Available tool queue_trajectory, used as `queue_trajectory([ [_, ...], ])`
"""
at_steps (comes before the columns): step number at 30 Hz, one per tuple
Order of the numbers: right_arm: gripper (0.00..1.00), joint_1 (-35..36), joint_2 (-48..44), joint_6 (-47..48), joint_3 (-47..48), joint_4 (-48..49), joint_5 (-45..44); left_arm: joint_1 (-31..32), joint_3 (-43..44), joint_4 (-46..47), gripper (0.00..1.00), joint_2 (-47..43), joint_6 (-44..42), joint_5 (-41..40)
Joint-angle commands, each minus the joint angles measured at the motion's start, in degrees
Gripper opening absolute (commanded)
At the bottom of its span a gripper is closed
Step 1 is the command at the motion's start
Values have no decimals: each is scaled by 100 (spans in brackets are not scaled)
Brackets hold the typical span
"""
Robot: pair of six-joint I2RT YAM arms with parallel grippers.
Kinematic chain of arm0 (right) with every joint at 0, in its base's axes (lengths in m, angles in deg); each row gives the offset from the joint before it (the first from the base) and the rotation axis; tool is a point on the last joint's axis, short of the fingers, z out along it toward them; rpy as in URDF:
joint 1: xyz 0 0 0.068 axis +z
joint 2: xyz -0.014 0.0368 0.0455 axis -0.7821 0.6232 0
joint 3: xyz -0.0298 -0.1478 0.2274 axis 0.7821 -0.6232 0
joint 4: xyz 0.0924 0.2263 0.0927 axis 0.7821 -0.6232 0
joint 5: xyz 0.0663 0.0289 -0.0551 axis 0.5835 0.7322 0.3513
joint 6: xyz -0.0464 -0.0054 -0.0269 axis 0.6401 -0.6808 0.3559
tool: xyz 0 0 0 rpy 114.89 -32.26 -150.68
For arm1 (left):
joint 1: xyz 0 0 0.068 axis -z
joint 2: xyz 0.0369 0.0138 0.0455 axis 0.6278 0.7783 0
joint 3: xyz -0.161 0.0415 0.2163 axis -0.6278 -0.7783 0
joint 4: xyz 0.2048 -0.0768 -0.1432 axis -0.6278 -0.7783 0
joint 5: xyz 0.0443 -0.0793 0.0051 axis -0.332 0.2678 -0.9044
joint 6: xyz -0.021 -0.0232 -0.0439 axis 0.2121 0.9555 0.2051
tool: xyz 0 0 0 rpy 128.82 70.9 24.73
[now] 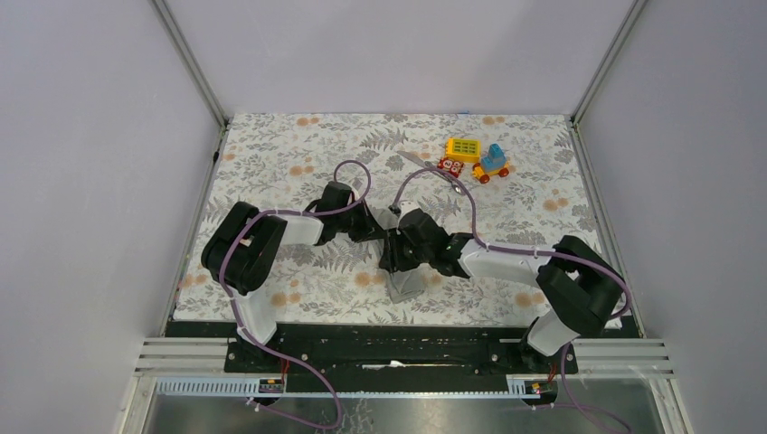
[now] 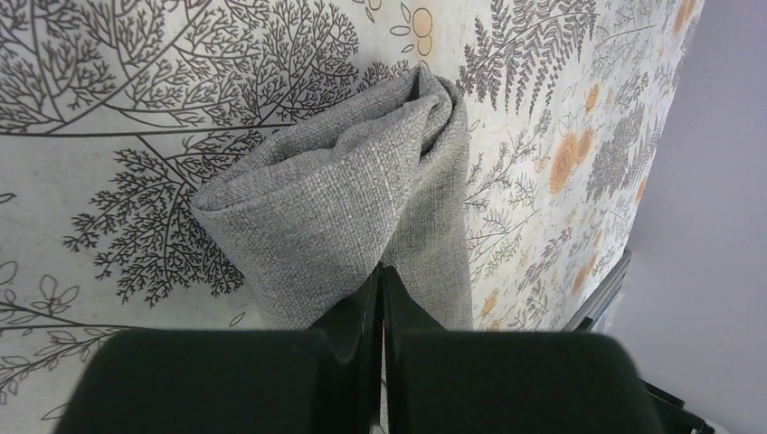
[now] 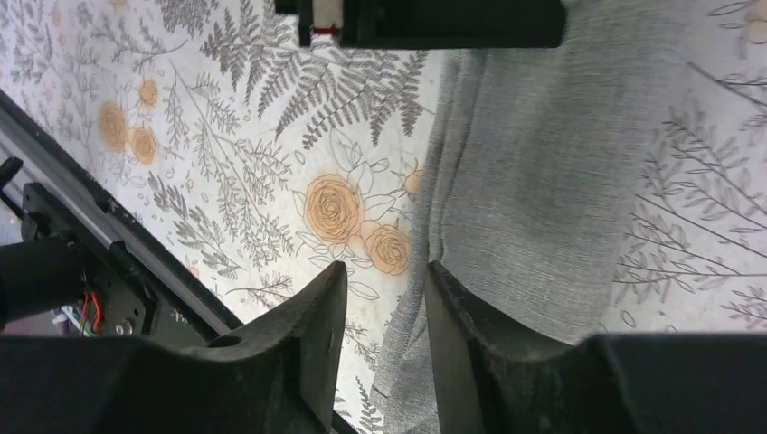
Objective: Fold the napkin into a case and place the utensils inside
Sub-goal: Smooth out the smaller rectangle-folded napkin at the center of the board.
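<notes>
Napkin: the napkin [image 2: 362, 199] is lying doubled over on the floral tablecloth [image 2: 108, 81], close to the table's near edge and between the two arms. One rolled fold is bulging up, so the case is looking half-made rather than flat.
Left grip: the left gripper [image 2: 381, 287] is pinching the napkin's left edge with its fingers pressed together on the cloth. It is probably anchoring or lifting that layer while the fold is being shaped.
Right grip: the right gripper [image 3: 384, 312] is hovering low over the cloth with its fingers apart. The napkin's long edge is running through the gap unsqueezed, so the gripper is seemingly lining up for a pinch.
Utensils: the utensils [image 1: 459, 187] are lying toward the far side of the table, near the toy blocks [image 1: 477, 158] and well apart from the napkin. They are showing too small from above to tell one from the other.
Stage: folding is underway, judging by the loose shape, and nothing is sitting inside the napkin yet.
Risk: the soft cloth is likely to spring open if the left pinch loosens before a crease is pressed in.
</notes>
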Motion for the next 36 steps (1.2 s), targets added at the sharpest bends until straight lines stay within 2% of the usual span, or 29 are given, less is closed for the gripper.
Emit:
queue_trajectory([
  [1, 38, 127, 268, 320, -6, -92, 304, -159, -319, -558, 0, 119, -427, -714],
  [5, 22, 373, 337, 192, -442, 133, 153, -183, -366, -539, 0, 134, -427, -723],
  [8, 21, 474, 283, 157, -601, 24, 27, -210, -380, -550, 0, 130, -459, -731],
  [11, 25, 535, -80, 337, -407, -495, -201, -227, -363, -608, 0, 114, -495, -724],
  [16, 49, 546, -700, 724, 233, -1381, -303, -229, -349, -634, 0, 62, -507, -683],
  [21, 71, 551, -531, 1058, 666, -1687, -695, -230, -363, -641, 0, 15, -514, -669],
  [23, 76, 550, -256, 1180, 957, -1859, -957, -229, -367, -642, 0, 5, -507, -657],
  [27, 77, 726, 281, 1309, 1429, -2069, -1784, -229, -367, -642, 0, 23, -506, -628],
  [36, 66, 1334, 1333, 1004, 2013, -2083, -3257, -251, -349, -576, 0, 72, -493, -574],
])
